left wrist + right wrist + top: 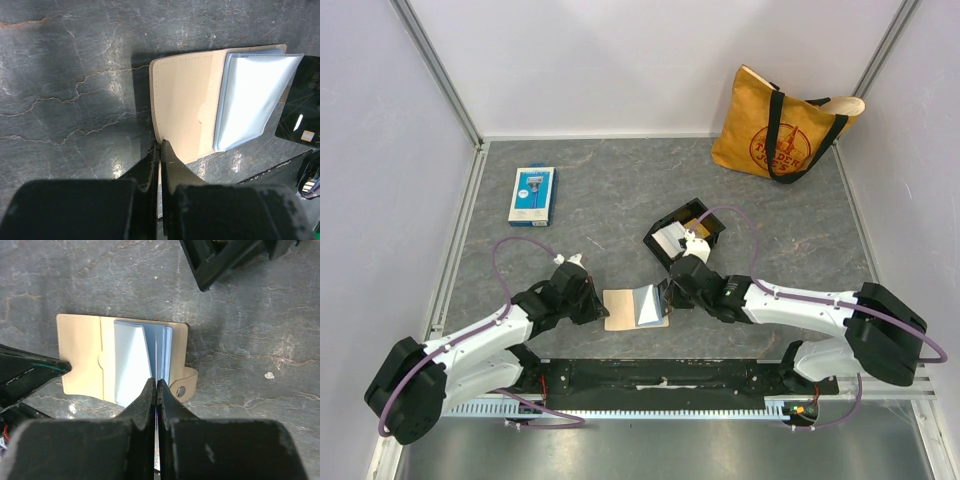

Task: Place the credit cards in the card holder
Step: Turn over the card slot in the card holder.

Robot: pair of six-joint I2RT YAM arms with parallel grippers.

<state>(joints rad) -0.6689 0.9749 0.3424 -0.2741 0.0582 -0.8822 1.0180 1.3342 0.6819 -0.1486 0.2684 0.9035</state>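
Observation:
The tan card holder [620, 308] lies open near the table's front edge, its pale blue sleeves [252, 95] fanned up. My left gripper [160, 145] is shut on the near edge of its tan cover [180, 105]. In the top view this gripper [600, 308] sits at the holder's left side. My right gripper [156, 382] is shut on a credit card [156, 352], seen edge-on as a thin line, whose far end stands outside the sleeves [132, 360]. The right gripper [670, 292] is at the holder's right side. More credit cards [670, 238], one white and one gold, lie in a black tray.
The black tray [705, 212] sits just behind the right gripper. A blue-and-white package [531, 194] lies at the back left. A yellow tote bag [785, 125] leans on the back right wall. The holder's snap tab [186, 384] sticks out toward the right.

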